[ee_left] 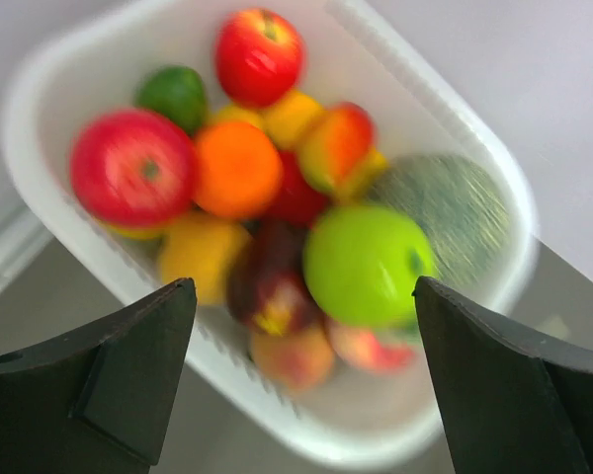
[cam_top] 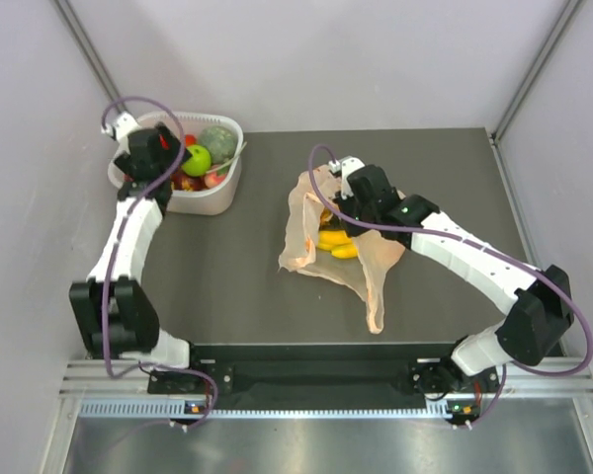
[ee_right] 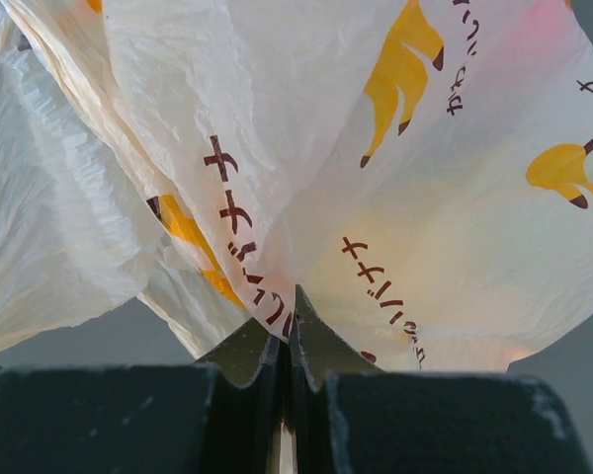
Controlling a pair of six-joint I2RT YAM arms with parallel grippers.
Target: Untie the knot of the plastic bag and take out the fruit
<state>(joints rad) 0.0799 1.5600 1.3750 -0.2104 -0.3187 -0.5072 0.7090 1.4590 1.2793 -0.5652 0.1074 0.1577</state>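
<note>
The peach-orange plastic bag [cam_top: 371,267] lies crumpled mid-table, with yellow bananas [cam_top: 337,243] showing through its open mouth. One long flap trails toward the front edge. No knot shows. My right gripper [cam_top: 334,197] is at the bag's far side. In the right wrist view the right gripper [ee_right: 293,301] is shut on a fold of the printed plastic bag [ee_right: 395,178]. My left gripper [cam_top: 166,158] hovers over the white tub [cam_top: 227,188] at the far left. In the left wrist view the left gripper [ee_left: 304,288] is open and holds nothing, above the fruit [ee_left: 239,168] piled in the tub.
The tub [ee_left: 395,434] also holds a bright green apple [ee_left: 366,265], a grey-green melon [ee_left: 450,212] and red apples [ee_left: 133,166]. Grey walls close in the table on the left, back and right. The arm bases stand along the near edge.
</note>
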